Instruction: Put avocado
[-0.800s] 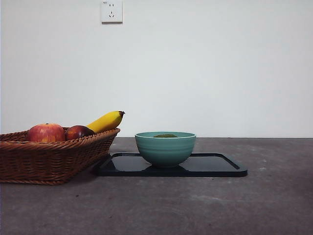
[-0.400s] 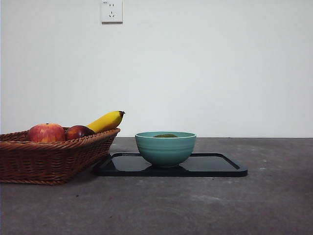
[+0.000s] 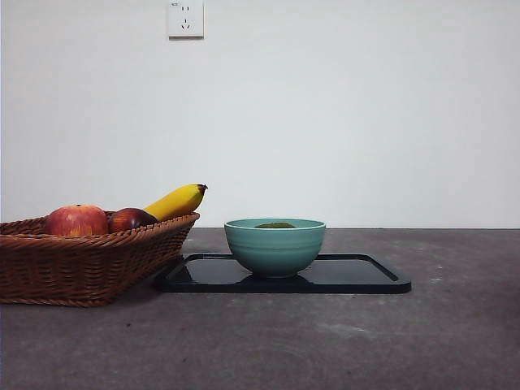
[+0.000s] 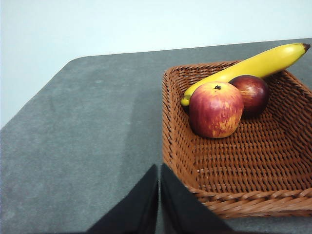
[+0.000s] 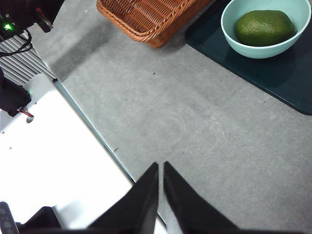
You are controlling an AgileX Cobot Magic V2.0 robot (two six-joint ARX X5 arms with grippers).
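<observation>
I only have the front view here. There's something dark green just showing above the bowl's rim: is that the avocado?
Observer: Yes. The right wrist view shows the avocado lying whole inside the bowl.
Operator: Is either gripper near it?
Observer: No. The right gripper is shut over bare table, well away from the bowl.
Operator: And the left one?
Observer: The left gripper is shut beside the basket, outside its rim.
Operator: Basket contents?
Observer: An apple, a dark red fruit and a banana.
</observation>
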